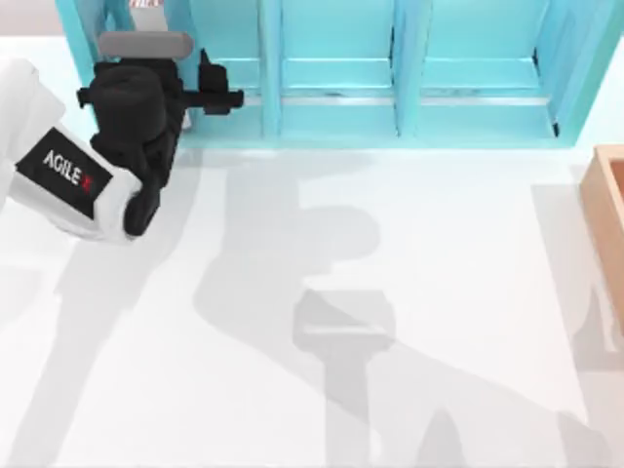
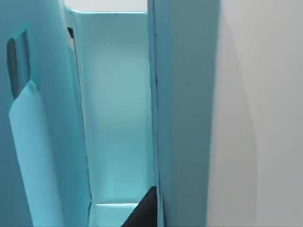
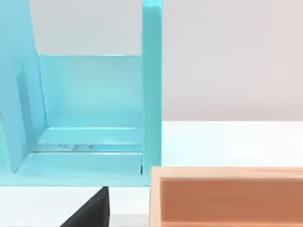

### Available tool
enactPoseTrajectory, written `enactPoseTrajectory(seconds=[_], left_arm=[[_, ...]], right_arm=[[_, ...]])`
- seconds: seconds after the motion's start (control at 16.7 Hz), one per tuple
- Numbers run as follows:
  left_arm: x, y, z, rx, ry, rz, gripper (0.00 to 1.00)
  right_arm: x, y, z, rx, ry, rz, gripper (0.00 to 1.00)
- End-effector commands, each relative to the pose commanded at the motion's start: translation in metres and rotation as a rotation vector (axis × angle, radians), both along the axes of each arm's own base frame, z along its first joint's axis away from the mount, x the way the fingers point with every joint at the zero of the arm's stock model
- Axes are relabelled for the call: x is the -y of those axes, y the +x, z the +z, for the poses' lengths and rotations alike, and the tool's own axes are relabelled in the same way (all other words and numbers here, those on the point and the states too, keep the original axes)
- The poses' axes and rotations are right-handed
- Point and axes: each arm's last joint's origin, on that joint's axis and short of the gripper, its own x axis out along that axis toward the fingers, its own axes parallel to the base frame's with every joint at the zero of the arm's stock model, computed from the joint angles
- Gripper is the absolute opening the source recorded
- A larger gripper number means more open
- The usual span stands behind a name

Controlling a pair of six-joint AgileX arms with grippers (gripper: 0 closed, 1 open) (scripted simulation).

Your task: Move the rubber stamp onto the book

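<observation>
The rubber stamp and the book are out of view. My left gripper (image 1: pixel 222 95) is at the table's back left, reaching into the leftmost compartment of the light-blue shelf unit (image 1: pixel 341 58). The left wrist view looks along that compartment's walls (image 2: pixel 118 94), with one dark fingertip (image 2: pixel 142 215) at the frame's edge. The right wrist view has a dark fingertip (image 3: pixel 90 213) low in the frame, facing the shelf unit (image 3: pixel 90 90) and an orange-brown box (image 3: pixel 227 198).
The shelf unit spans the back of the table, with upright dividers between its compartments. The orange-brown box (image 1: pixel 609 224) stands at the right edge. A white and red item (image 1: pixel 146 3) peeks in at the back left. White table (image 1: pixel 292 370) stretches in front.
</observation>
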Motion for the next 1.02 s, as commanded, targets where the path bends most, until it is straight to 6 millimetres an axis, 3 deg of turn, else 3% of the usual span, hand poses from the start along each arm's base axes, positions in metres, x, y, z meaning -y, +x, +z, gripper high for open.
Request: enactPoseTrajectory(seconds=[0.42,1.02], left_arm=[[0.0,0.0,0.0,0.0,0.0,0.0,0.02],[0.0023,-0.0008,0.001,0.001,0.001,-0.005,0.0]], right_arm=[[0.0,0.0,0.0,0.0,0.0,0.0,1.0],[0.0,0.0,0.0,0.0,0.0,0.0,1.0]])
